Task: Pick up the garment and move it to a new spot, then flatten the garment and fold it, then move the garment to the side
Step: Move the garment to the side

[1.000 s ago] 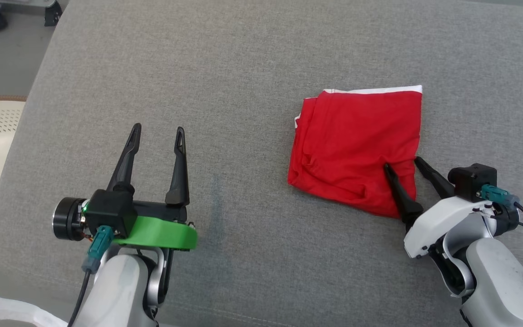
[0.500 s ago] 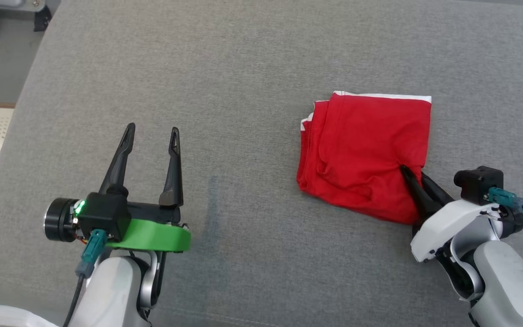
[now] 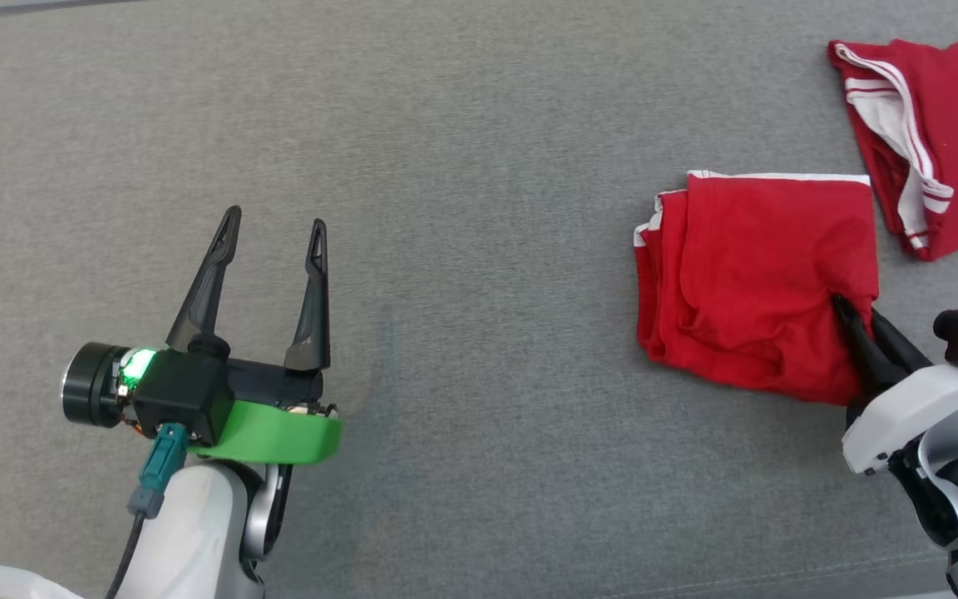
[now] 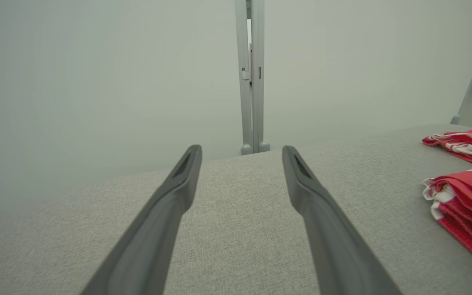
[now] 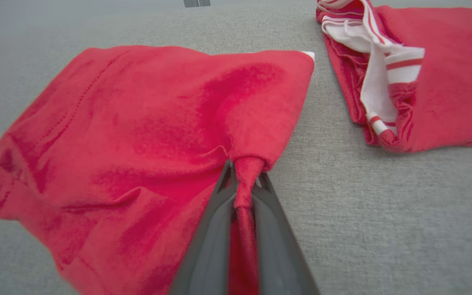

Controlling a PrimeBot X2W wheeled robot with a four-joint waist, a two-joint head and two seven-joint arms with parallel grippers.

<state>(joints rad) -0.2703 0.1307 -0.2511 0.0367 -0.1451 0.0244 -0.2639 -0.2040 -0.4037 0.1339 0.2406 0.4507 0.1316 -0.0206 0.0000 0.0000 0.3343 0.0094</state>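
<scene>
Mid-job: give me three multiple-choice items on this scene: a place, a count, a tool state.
1. Relative to the folded garment, the striped red garment lies: A on it; B beyond it to the robot's right, apart; C to its left.
2. Red garments on the grey surface: A three; B one; C two.
3. The right tool is: A shut on a pinch of the folded garment; B open above it; C open on bare surface.
Answers: B, grey surface shows between them; C, both lie in the head view; A, the right wrist view shows cloth pinched in it.
</scene>
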